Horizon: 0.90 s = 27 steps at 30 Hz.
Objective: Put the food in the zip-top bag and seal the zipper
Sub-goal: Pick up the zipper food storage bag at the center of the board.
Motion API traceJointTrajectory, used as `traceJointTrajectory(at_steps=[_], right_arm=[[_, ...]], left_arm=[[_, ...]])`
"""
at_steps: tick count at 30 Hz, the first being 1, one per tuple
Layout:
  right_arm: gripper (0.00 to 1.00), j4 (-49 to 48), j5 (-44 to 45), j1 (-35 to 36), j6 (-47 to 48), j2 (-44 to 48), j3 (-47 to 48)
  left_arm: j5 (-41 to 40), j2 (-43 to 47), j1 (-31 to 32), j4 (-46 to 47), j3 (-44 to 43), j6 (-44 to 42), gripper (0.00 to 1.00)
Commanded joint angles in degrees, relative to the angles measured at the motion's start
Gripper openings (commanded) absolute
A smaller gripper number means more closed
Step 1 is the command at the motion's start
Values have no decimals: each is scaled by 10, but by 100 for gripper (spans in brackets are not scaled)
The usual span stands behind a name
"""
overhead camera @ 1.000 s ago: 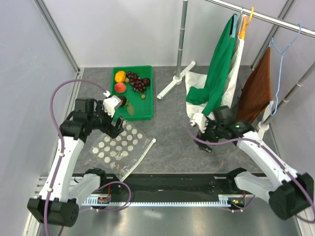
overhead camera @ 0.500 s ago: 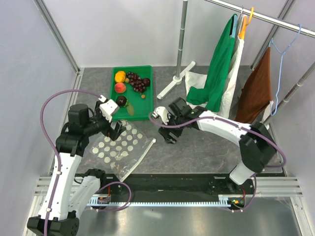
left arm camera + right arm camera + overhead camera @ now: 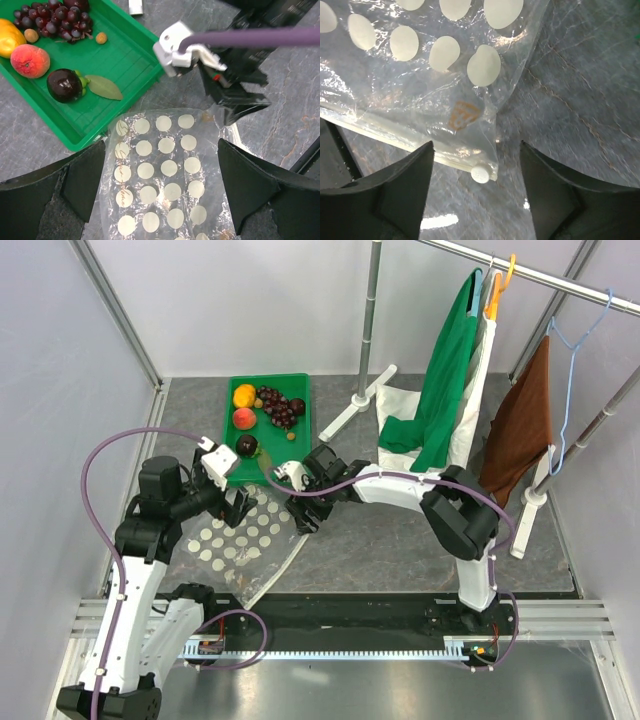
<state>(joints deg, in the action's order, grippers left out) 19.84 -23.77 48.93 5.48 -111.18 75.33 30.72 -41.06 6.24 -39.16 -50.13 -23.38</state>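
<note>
Grey table (image 3: 385, 552); both jaws wide, empty over zip-top bag (image 3: 160, 172); zipper (image 3: 415, 146) end in right-wrist view, food (image 3: 64, 85) in left.

place: robotics lab cell | signs: plain panel walls (image 3: 250, 300), aluminium base rail (image 3: 380, 648), grey tabletop (image 3: 400, 540), staged clothes rack (image 3: 374, 300)

worktop (image 3: 400, 540): grey, stone-patterned | green tray (image 3: 295, 455): far left, flat | zip-top bag (image 3: 245, 535): flat, just beside tray's near edge, zipper (image 3: 280, 567) along its right side | white rack foot (image 3: 352, 408): far centre
</note>
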Motion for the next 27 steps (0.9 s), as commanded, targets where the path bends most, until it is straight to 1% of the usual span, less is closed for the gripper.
traceJointTrajectory(at_steps=[1, 2, 3, 4, 6, 7, 8, 12, 13, 14, 15, 16, 17, 19, 22, 24, 26, 27], right_arm=[[67, -30, -22, 3, -9, -25, 38], [62, -29, -24, 3, -10, -27, 39], [56, -30, -30, 3, -11, -26, 39], [43, -28, -36, 3, -16, -22, 38], [28, -27, -49, 3, -25, -5, 33], [10, -26, -52, 3, -33, 9, 33], [0, -23, -56, 1, -41, 17, 34], [0, -16, -106, -14, -107, 51, 41], [0, -20, -134, -19, -128, 59, 43], [0, -25, -142, -28, -160, 61, 47], [0, -28, -146, -31, -178, 64, 50], [0, -33, -159, -35, -193, 67, 52], [0, -40, -164, -39, -221, 66, 56], [0, -42, -175, -42, -242, 58, 64], [0, -48, -189, -41, -268, 45, 75], [0, -48, -189, -42, -275, 35, 84], [0, -49, -192, -44, -281, 30, 92], [0, -47, -192, -44, -287, 26, 96]], left_arm=[[22, 12, 1, 29, 11, 35, 100], [16, 11, 1, 29, 12, 41, 100], [-11, 12, 1, 34, 11, 49, 97], [-26, 11, 1, 36, 10, 59, 97], [-52, 10, 1, 42, 3, 79, 95], [-50, 10, 1, 39, 1, 76, 95], [-44, 11, 1, 36, -1, 70, 95], [20, 4, 1, -23, -20, 17, 95], [29, 0, 1, -63, -32, -22, 95], [43, -5, 1, -89, -38, -39, 95], [46, -14, 1, -109, -44, -57, 94], [49, -21, 1, -151, -58, -88, 94], [53, -26, 2, -170, -65, -102, 94], [57, -36, 4, -208, -81, -129, 93], [44, -33, 18, -228, -94, -150, 91], [31, -38, 31, -260, -101, -177, 89], [25, -43, 38, -288, -111, -185, 85], [24, -44, 40, -297, -114, -191, 85]])
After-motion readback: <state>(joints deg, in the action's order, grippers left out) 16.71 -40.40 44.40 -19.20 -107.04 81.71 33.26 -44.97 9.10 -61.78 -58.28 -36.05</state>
